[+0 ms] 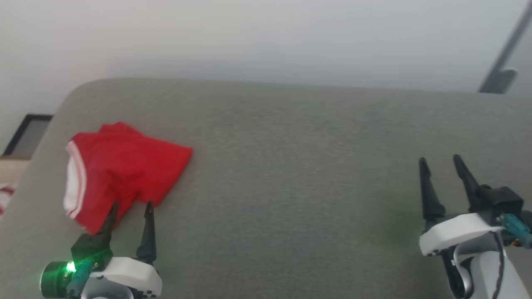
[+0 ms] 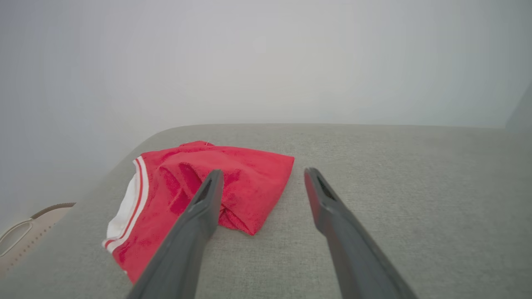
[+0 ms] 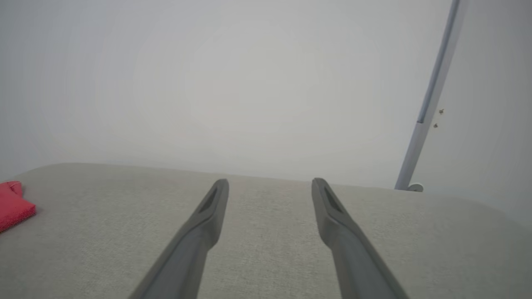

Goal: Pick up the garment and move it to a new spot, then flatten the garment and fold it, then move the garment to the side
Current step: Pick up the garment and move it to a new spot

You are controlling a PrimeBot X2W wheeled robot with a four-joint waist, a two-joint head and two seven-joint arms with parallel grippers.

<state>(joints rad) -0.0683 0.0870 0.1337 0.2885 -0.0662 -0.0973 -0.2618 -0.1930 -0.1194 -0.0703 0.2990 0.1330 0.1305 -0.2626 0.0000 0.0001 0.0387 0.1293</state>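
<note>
Nearest you, your left gripper [image 1: 131, 204] is wide open at the lower left and holds nothing, with its fingers pointing at the garment [image 1: 124, 166]. One finger crosses the cloth's near edge, and you can't tell whether it touches. On the right, your right gripper [image 1: 439, 158] is open too, empty over the bare grey surface [image 1: 291, 187], well apart from the garment. The red garment lies bunched near the surface's left edge, with striped trim on its left side. Beyond the far edge are a pale wall and a slanted pole [image 1: 503, 54].
</note>
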